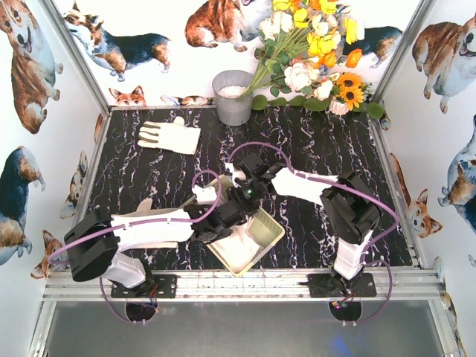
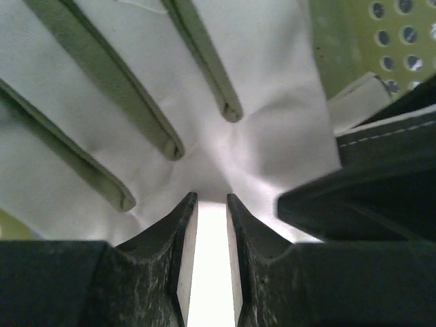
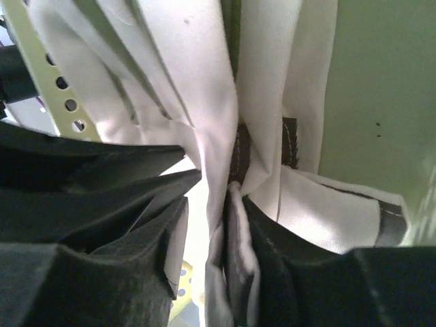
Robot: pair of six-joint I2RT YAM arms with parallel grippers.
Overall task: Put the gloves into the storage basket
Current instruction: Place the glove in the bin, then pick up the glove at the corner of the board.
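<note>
- 2 claws meet over the storage basket [image 1: 262, 254], which sits at the near edge of the tabletop, about midway along it and between the arm bases.
- Several gloves [image 1: 239, 251] show as cream cloth inside it. The top glove [image 2: 204, 75] fills the left wrist view with its strips facing up.
- 1 claw, the left gripper [image 2: 211, 201], stands narrow. Its tips are at the palm of the top glove, where creases run in toward the slit, so it looks to be nipping a fold.
- 1 claw, the right gripper [image 3: 212, 191], stands partly apart. A hanging fold lies against 1 finger with a gap on the other side, a loose hold at most.
- 1 lone glove [image 1: 169, 137] lies flat near the far left corner of the tabletop, well apart from both arms.
- Handling, as a judgement: the gloves are light, limp and not fragile. They drape and bunch, so a trailing finger could catch on the basket rim.
- The dark strips probably grip better than bare cloth. The best hold is a pinched fold at the palm or cuff, not a fingertip.
</note>
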